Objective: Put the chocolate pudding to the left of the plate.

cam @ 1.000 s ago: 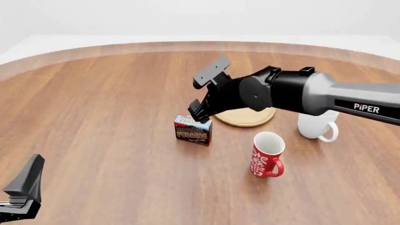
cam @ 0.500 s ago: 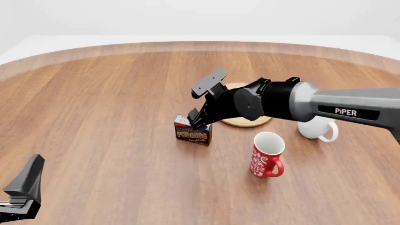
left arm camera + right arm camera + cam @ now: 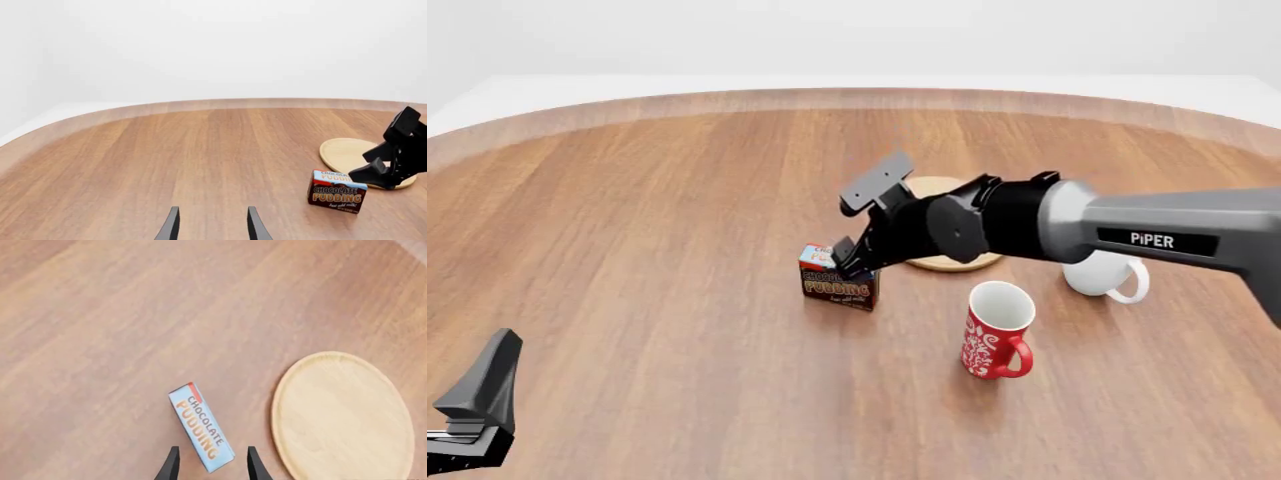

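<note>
The chocolate pudding (image 3: 838, 284) is a small brown box with a light blue top, standing on the table just left of and nearer than the plate (image 3: 958, 262). The box also shows in the left wrist view (image 3: 337, 192) and the right wrist view (image 3: 201, 426), and so does the plate (image 3: 345, 152) (image 3: 343, 415). My right gripper (image 3: 846, 250) is open and hovers just above the box's top. In its own view (image 3: 212, 467) the box's near end lies between the fingers. My left gripper (image 3: 474, 405) (image 3: 212, 229) is open and empty at the near left.
A red patterned mug (image 3: 998, 330) stands near the front, right of the box. A white mug (image 3: 1101, 272) stands right of the plate, partly behind my right arm. The round wooden table's (image 3: 667, 200) far edge curves across the back.
My right gripper has come down and slightly forward over the pudding box, and the arm has dropped lower. The box, plate, mugs and left arm have not moved.
</note>
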